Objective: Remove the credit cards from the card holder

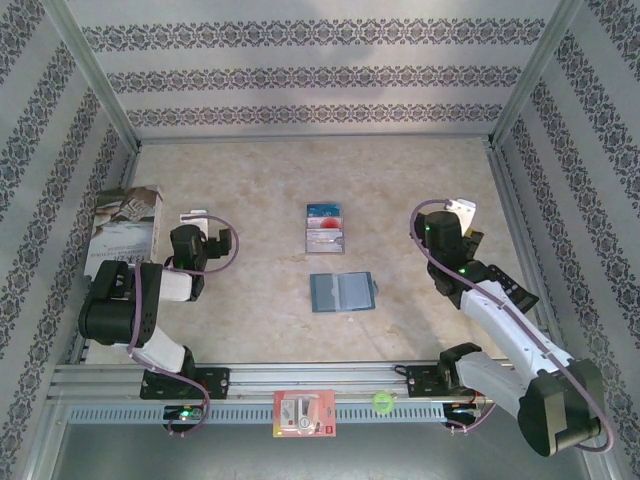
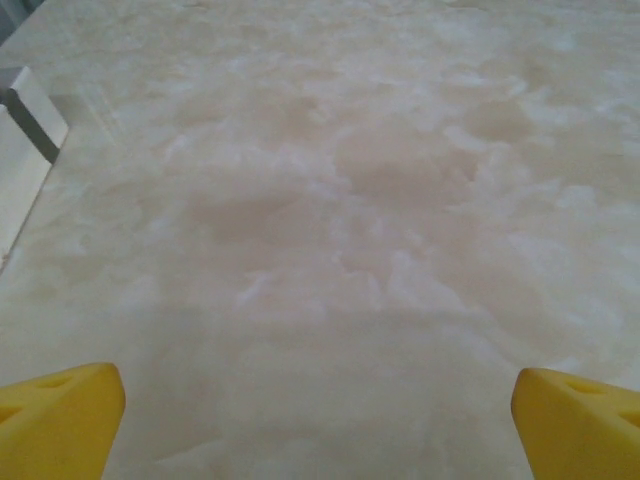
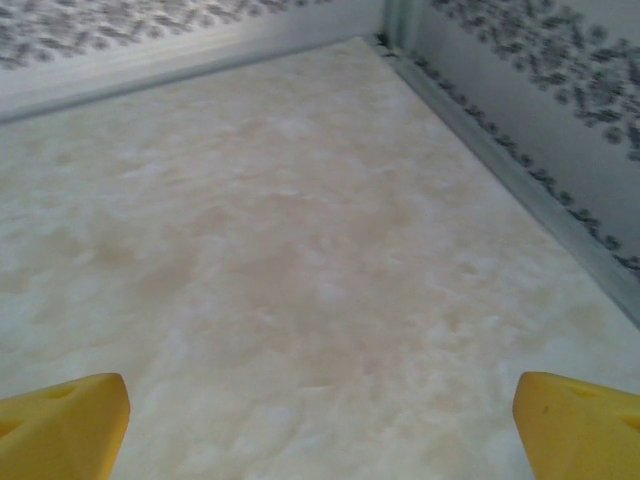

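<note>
- Smooth pale counter (image 1: pixel 240 180) under everything: little friction for thin flat things, so likely to let them skate under a push rather than lift.
- Pale book (image 1: pixel 128 230) lying flat just beside the left arm (image 1: pixel 125 300): at risk of being shoved on an outward elbow swing during any reach toward the middle.
- Left end effector (image 2: pixel 318 405) released, yellow fingers (image 2: pixel 60 420) spread wide over bare counter, grasping nothing. Well apart from the task's things, so calls for a long sweep inward, with room for a misjudged landing.
- Right end effector (image 3: pixel 320 405) likewise released and empty, aimed at the far right corner. Same long reach, plus a possible clash with the left one on converging at the centre.
- Black calculator (image 1: pixel 510 283) lying partly under the right arm (image 1: pixel 500 325): liable to be dragged on a low pass.
- Card holder (image 1: pixel 342 292) lying open and flat at mid-counter, on the near side. Pockets seemingly empty from above, though too small to be sure. Could fold shut or slide under an off-centre press.
- Credit cards (image 1: pixel 326 228) lying just beyond the holder, overlapping in a short column, blue one farthest. Seemingly out already, so chiefly endangered by a needless further grab: scattering the pile, or pinching two at once.
</note>
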You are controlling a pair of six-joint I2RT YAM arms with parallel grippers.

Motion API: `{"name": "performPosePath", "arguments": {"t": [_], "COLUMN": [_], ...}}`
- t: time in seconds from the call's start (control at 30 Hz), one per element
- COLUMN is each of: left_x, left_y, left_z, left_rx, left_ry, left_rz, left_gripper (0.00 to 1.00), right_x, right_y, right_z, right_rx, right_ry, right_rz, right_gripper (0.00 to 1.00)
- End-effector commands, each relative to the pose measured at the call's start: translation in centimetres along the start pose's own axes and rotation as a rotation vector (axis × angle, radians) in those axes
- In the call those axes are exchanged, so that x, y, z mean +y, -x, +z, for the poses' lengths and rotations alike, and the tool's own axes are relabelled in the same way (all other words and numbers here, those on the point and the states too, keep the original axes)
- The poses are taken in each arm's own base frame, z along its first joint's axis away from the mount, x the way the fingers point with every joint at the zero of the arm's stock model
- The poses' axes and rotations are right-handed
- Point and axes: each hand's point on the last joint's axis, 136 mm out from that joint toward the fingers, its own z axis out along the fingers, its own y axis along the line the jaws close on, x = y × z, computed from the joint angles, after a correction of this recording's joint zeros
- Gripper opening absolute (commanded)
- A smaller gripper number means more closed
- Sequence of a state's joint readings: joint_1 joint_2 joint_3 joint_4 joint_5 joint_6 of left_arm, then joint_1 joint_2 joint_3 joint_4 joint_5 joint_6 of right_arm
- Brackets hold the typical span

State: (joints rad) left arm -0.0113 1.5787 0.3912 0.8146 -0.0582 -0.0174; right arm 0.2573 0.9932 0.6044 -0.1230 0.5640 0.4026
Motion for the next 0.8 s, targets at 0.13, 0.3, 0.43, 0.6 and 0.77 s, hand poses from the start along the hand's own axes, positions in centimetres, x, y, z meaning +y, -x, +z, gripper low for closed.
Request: {"name": "performPosePath", "arguments": {"t": [0.13, 0.3, 0.43, 0.6, 0.77], "left_x": [1.4, 0.9, 0.8, 0.7, 0.7], "left_y": [2.7, 2.6, 2.6, 2.5, 2.7], "left_z": [-0.5, -0.5, -0.3, -0.3, -0.3], "left_rx": [-0.149, -0.144, -0.136, -0.129, -0.133], "left_ry": [0.08, 0.051, 0.05, 0.045, 0.044], "left_rz": [-0.039, -0.026, -0.023, -0.02, -0.02], "left_gripper": [1.0, 1.0, 1.0, 1.0, 1.0], "right_x": [-3.2, -2.3, -0.8, 0.9, 2.3], "right_y": [0.3, -1.0, -1.2, -1.2, -1.7], "right_z": [2.7, 6.4, 8.3, 9.4, 9.6], "right_rx": [-0.095, -0.114, -0.112, -0.189, -0.16], "right_ry": [-0.061, -0.034, 0.026, 0.121, 0.173], "right_rz": [-0.017, -0.112, -0.142, -0.126, -0.167], "right_gripper": [0.98, 0.98, 0.98, 0.98, 0.98]}}
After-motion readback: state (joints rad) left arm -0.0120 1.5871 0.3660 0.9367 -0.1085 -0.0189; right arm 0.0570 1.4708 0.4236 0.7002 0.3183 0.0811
